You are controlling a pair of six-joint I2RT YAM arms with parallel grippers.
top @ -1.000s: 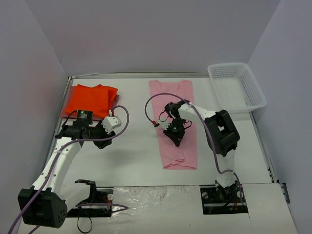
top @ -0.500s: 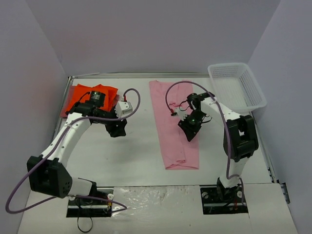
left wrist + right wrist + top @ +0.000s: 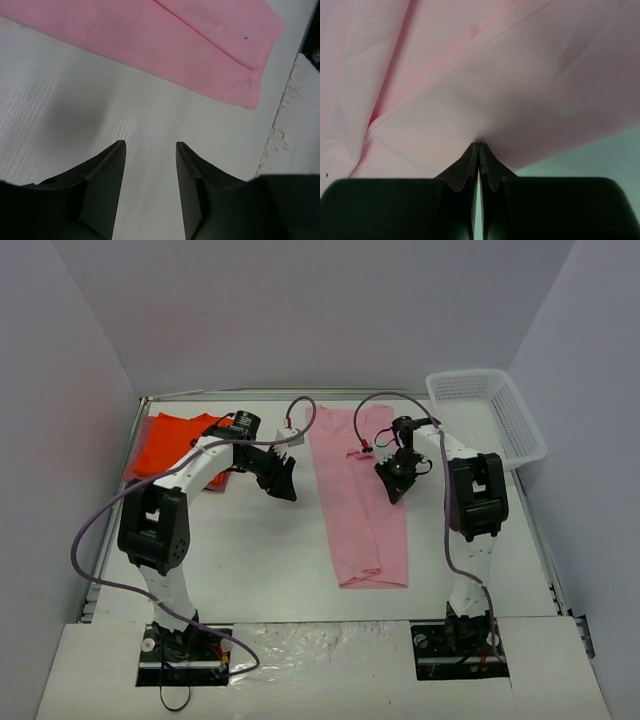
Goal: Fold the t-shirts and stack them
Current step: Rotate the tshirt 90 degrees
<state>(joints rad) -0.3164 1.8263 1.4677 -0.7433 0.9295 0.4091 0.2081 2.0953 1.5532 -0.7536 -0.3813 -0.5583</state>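
Two t-shirts lie on the table (image 3: pixel 270 560): the orange t-shirt (image 3: pixel 170 445) bunched in the far left corner, and the pink t-shirt (image 3: pixel 365 505) folded into a long strip down the middle. Between them, the left gripper (image 3: pixel 150 145) is over bare table, fingers spread with nothing between. The right gripper (image 3: pixel 479 146) is at the strip's right edge, fingers pressed together against the cloth; whether any is caught I cannot tell.
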